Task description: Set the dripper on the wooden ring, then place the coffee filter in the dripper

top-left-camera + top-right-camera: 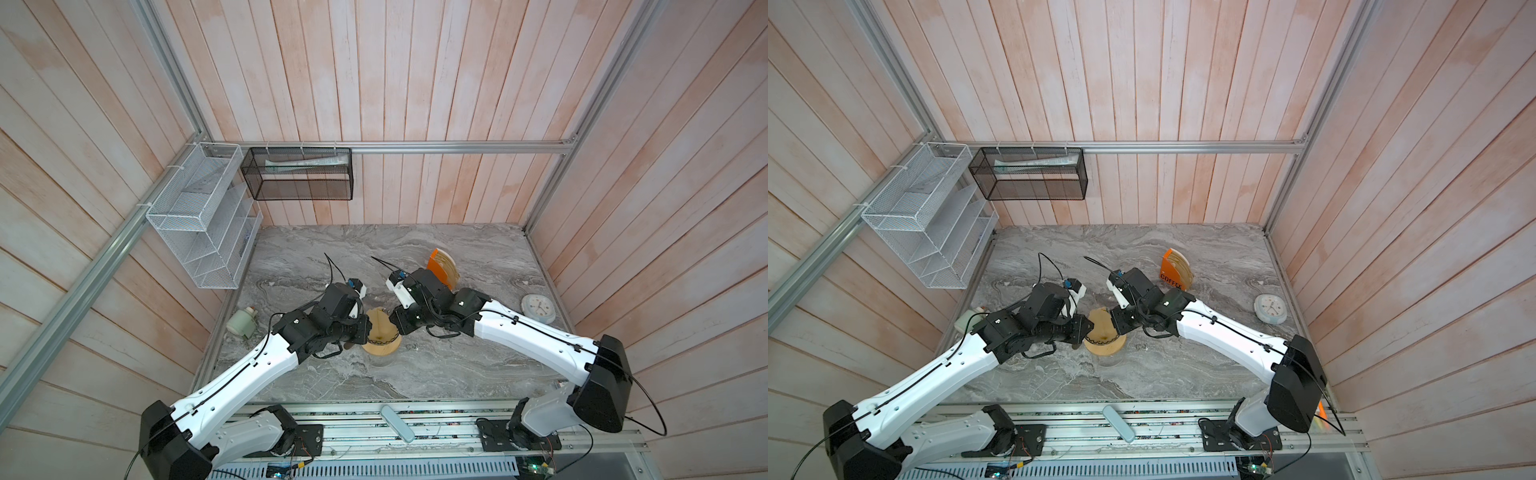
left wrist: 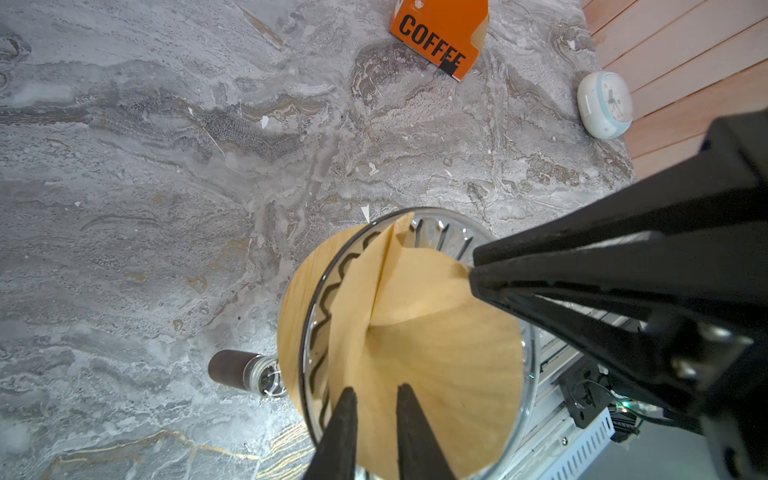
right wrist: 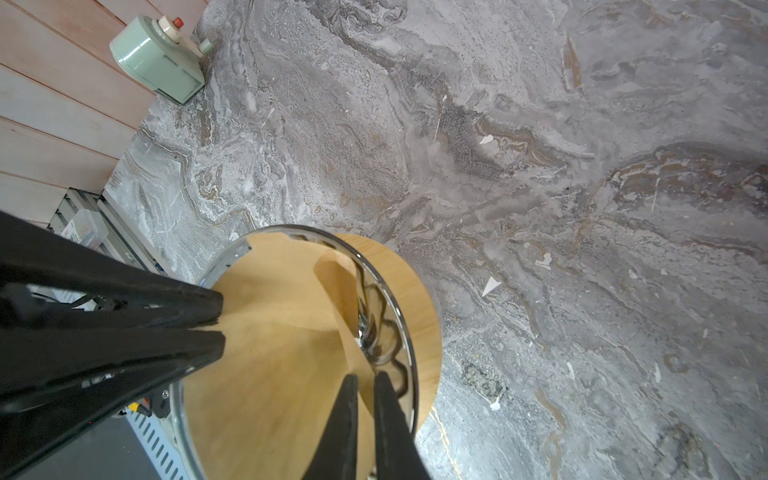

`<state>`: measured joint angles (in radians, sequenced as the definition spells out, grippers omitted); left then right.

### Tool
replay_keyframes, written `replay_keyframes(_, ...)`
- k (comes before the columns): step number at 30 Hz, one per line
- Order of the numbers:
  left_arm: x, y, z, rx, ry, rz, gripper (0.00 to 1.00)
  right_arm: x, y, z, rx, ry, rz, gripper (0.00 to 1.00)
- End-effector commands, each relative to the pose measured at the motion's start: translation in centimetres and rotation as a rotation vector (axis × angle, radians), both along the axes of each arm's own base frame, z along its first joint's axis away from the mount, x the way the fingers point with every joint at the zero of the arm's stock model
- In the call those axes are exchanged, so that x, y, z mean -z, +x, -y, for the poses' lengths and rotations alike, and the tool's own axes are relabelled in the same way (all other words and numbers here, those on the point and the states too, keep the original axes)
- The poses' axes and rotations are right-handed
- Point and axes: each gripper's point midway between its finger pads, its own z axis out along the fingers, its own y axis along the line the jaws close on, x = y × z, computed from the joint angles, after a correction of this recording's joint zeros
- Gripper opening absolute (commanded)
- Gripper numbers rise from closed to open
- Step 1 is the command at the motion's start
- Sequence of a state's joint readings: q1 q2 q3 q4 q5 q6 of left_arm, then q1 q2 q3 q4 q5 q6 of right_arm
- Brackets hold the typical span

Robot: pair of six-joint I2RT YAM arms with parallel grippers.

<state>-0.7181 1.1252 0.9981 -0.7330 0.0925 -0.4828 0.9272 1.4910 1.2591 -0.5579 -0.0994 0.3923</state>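
The coffee filter (image 2: 436, 332) sits as an open cone inside the dripper (image 2: 453, 237), its rim pinched on opposite sides by the left gripper (image 2: 376, 388) and the right gripper (image 3: 365, 376). Beyond them an orange stand (image 2: 436, 37) reads COFFEE, on a grey marble tabletop (image 1: 457, 374) walled with pale planks (image 1: 415, 83).

The coffee filter (image 2: 436, 353) is seen as thin tan paper, matt and finely creped. The dripper (image 2: 451, 235) is shown as a glossy, see-through ribbed material; glass or plastic cannot be told. The ring (image 3: 419, 291) is rendered in pale, smooth, matt wood. The tabletop (image 1: 457, 257) is given a grey, veined, stone-like finish with a dull sheen. At upper centre of the left wrist view, the stand (image 2: 436, 37) is shown in matt orange card. The walls (image 1: 415, 83) are clad in whitewashed wooden planks, framed by brushed metal rails (image 1: 457, 146).
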Motion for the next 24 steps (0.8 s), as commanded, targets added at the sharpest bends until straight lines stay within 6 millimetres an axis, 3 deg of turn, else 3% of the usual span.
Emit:
replay_keyframes(1,0.11,0.12,-0.47,-0.017,0.006,0.011,0.21,1.08,-0.25,0.20,0.000,-0.029,-0.013,0.12)
replay_keyframes(24,0.42,0.46,-0.47,-0.010,0.032,0.014,0.21,1.55,0.11,0.65,0.015,-0.063,-0.002,0.12)
